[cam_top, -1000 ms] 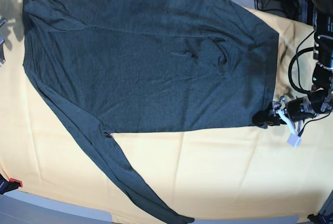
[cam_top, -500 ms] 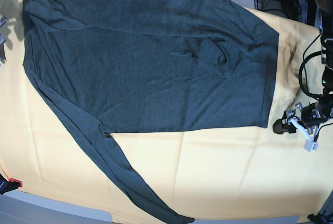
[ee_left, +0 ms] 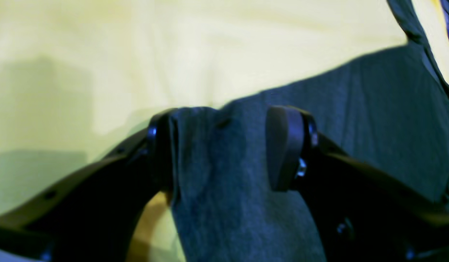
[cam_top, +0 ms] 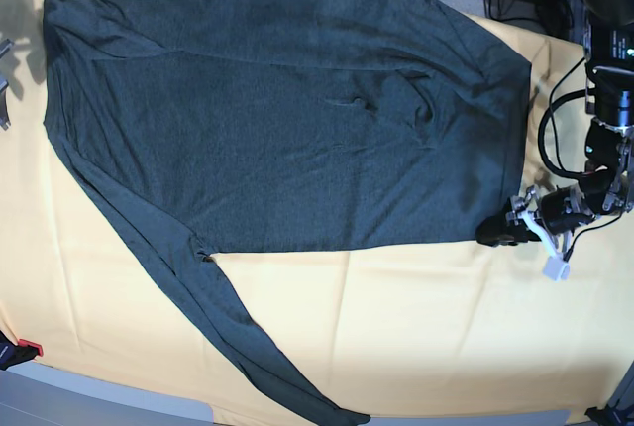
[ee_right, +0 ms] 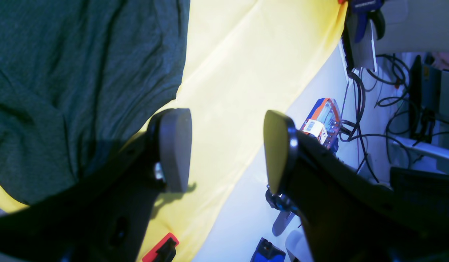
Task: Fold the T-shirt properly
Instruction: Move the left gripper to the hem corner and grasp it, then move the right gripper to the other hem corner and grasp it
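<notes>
- Base view shows the T-shirt [cam_top: 287, 109] lying flat across the yellow cloth [cam_top: 426, 327], filling the upper part of the table from about nine o'clock round to three, with one long sleeve [cam_top: 238, 337] trailing off toward six o'clock.
- My left gripper [cam_top: 503, 230] sits low at the shirt's corner near four o'clock in that view, right on the hem.
- From my left wrist camera, my left gripper [ee_left: 224, 145] has its two pads spread wide, and a fold of the dark knit lies between them; one pad [ee_left: 284, 145] rests on top of the fabric, the other is at the cloth's edge. I am not pinching yet.
- My right gripper [ee_right: 226, 145] is also spread, holding nothing, hanging over bare yellow cloth just beside the shirt's edge [ee_right: 82, 72]; cables and clamps [ee_right: 362, 22] lie beyond the table rim.
- I judge this to be the opening step: taking hold of a corner before the first fold. Nothing is folded so far.
- Next I would need to press my left pads together on the hem, getting both layers if there are two, and bring my right gripper onto a matching corner before lifting, or the shirt will drag crooked.
</notes>
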Robot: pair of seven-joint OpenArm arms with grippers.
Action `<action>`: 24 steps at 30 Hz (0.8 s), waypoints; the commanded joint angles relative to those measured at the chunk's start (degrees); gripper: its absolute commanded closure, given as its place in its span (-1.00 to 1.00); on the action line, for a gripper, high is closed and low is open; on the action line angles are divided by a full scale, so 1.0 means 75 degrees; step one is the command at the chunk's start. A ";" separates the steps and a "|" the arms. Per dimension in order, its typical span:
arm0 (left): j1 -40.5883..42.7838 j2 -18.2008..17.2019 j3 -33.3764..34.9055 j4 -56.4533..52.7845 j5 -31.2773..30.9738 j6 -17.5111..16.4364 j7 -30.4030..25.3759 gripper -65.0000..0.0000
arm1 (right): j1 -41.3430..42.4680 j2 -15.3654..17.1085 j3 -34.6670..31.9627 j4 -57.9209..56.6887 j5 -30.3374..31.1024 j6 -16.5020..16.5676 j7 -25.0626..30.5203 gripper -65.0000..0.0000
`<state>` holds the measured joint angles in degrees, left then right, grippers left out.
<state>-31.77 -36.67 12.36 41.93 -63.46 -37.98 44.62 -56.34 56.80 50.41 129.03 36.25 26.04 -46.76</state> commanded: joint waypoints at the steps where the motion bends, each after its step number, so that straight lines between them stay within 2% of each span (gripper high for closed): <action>1: -0.0128 -0.0105 -0.0006 0.0041 0.0076 0.0029 0.0102 -0.02 | 0.0017 0.0125 0.0099 0.0047 -0.0041 -0.0079 0.0087 -0.04; 3: -0.0128 -0.0105 -0.0006 0.0044 0.0087 0.0032 0.0050 0.24 | 0.0017 0.0128 0.0099 0.0047 -0.0032 -0.0079 0.0096 -0.04; 6: -0.0128 -0.0102 -0.0006 0.0041 0.0245 0.0041 -0.0280 0.86 | 0.0017 0.0125 0.0099 0.0047 -0.0032 -0.0079 0.0096 -0.04; 7: -0.0131 -0.0102 -0.0009 0.0044 0.0411 0.0102 -0.0425 1.00 | 0.0017 0.0125 0.0099 0.0047 -0.0029 -0.0079 0.0099 -0.04; 11: -0.0152 -0.0102 -0.0009 0.0044 0.0635 0.0679 -0.0705 1.00 | 0.0017 -0.0093 0.0090 0.0047 0.0073 -0.0076 0.0321 -0.04; 15: -0.0277 -0.0099 -0.0009 0.0044 0.0662 0.0694 -0.0758 1.00 | 0.0125 -0.0586 0.0085 0.0047 0.0166 -0.0076 0.1020 -0.04; 21: -0.0726 0.0050 -0.0009 0.0044 0.1186 0.0691 -0.1247 1.00 | 0.1288 -0.1297 0.0064 0.0044 0.0405 -0.0073 0.1058 -0.04; 24: -0.0880 0.0181 -0.0009 0.0044 0.1597 0.0691 -0.1580 1.00 | 0.1617 -0.1609 0.0064 0.0026 0.0603 0.0128 0.1029 -0.04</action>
<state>-36.60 -34.41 12.71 41.56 -50.48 -32.38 34.24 -44.29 43.66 50.28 128.92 40.62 27.55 -40.12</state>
